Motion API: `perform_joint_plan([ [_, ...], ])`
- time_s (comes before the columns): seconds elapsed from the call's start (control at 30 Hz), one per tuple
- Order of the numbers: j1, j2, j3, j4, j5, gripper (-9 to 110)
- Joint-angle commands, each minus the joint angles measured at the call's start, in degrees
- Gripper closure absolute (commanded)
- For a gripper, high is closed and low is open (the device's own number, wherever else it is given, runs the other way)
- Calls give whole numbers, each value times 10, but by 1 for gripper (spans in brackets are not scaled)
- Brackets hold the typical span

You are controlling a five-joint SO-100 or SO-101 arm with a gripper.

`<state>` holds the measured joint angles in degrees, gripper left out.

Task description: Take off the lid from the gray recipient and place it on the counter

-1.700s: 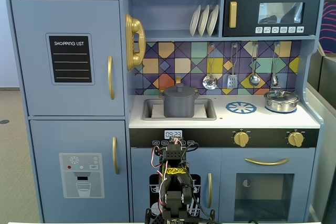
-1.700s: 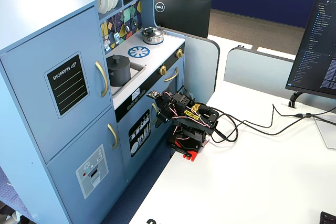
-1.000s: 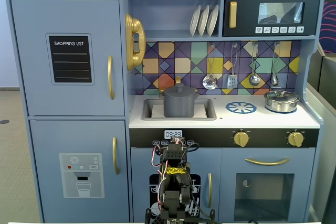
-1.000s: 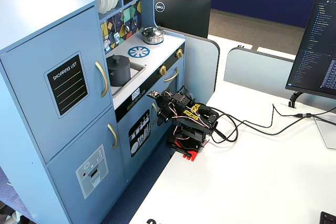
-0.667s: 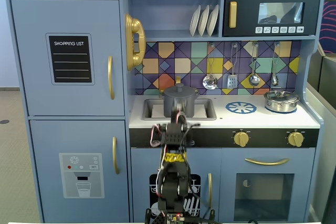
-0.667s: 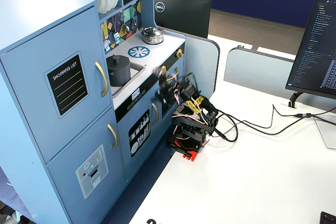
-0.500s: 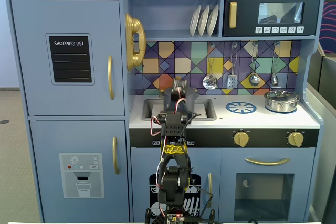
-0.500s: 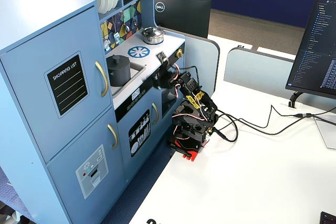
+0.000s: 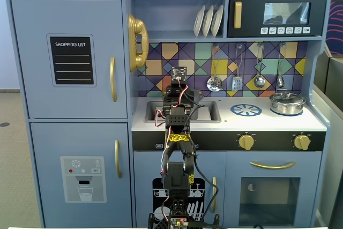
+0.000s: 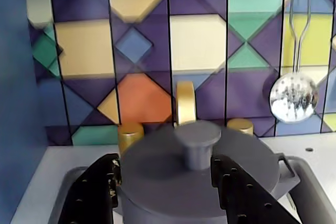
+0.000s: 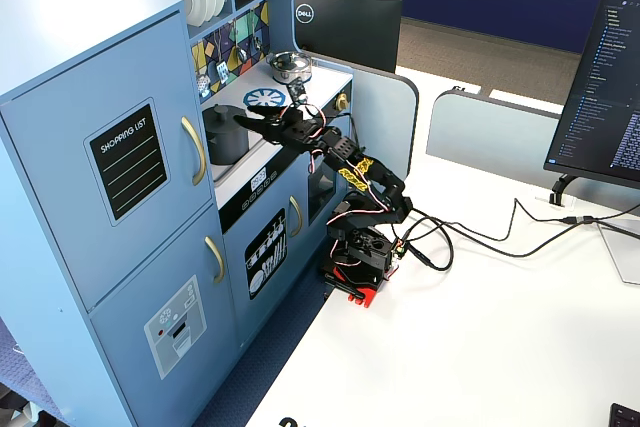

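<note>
Matte dark-gray flat round lid [image 10: 197, 169] w/ a stubby central knob sits on the matte dark-gray cylindrical pot [image 10: 210, 208], which stands in the recessed gray sink [image 10: 310, 192] of the white toy-kitchen counter [image 9: 278, 122]. In the wrist view the black two-finger gripper [image 10: 168, 187] is spread wide: one finger [image 10: 94, 195] at the lid's left edge, the other [image 10: 236, 190] over the lid's right part, knob between them, not pinched. Whether the fingers touch the lid can't be told. One small side handle of the pot pokes out at right in the wrist view.

Behind the pot: a gold faucet spout [image 10: 185, 103] and two gold tap knobs, then the multicolour geometric-tile backsplash [image 10: 142, 40]. A shiny perforated metal skimmer [image 10: 294, 97] hangs at right.

In a fixed view the black arm [image 9: 177, 154] reaches up over the counter front, hiding most of the sink and pot. Right of the sink: blue-and-white printed round burner [image 9: 246, 110], then a shiny silver low pot w/ lid [image 9: 287, 102]. In the other fixed view the pot [image 11: 226, 133] shows at the counter's left end, gripper [image 11: 262, 119] just beside its top.
</note>
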<state>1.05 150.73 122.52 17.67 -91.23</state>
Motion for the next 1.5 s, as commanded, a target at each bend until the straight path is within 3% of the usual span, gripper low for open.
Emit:
perform_joint_plan([
  [0.0, -3, -32, -29, -42, -8, 87],
  [1.1, 22, -282, -118, -161, -1, 87],
  [1.3, 20, -306, -127, -178, 1, 90],
  [1.47, 16, -310, -131, -191, 4, 102],
])
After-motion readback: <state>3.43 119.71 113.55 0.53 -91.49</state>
